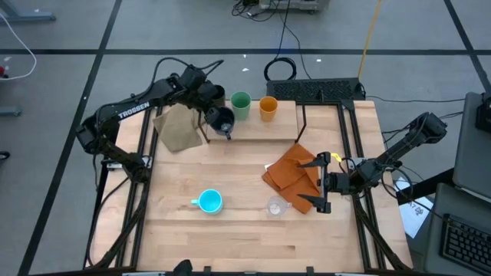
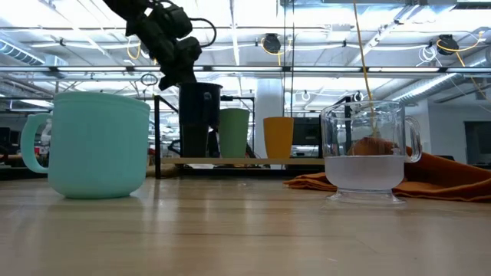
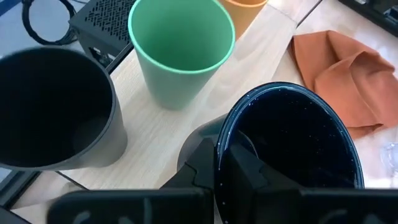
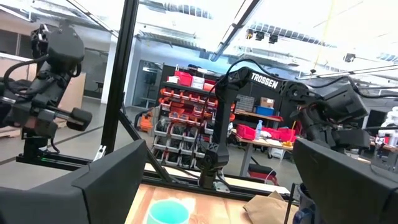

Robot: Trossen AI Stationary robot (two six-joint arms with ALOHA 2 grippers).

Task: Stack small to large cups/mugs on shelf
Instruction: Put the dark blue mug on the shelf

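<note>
Take the shelf (image 1: 268, 126) as your landmark: it runs along the far side of the table (image 1: 245, 230), and on it you have the green cup (image 1: 241, 105) and the orange cup (image 1: 268, 107) side by side, close but apart. Your left gripper (image 1: 215, 110) is at the shelf's left end, just beside the green cup, pinching the rim of the dark navy mug (image 1: 221, 118); the left wrist view shows one finger inside the wall and one outside it. In that same view a dark grey cup (image 3: 53, 109) stands on the shelf next to the green cup, so the navy mug has a neighbour close on two sides. From the low view you cannot tell whether the mug rests on the board or hangs just above it. A tan cloth (image 1: 178, 126) lies just off the shelf's left end, under the left arm. In front of the shelf, well apart from it, the light blue mug (image 1: 209, 202) and the small clear cup (image 1: 275, 206) sit on the tabletop. An orange cloth (image 1: 291, 170) is crumpled by the shelf's right front leg, between the shelf and the clear cup. Your right gripper (image 1: 321, 182) waits at the orange cloth's right edge, fingers spread wide and holding nothing.
</note>
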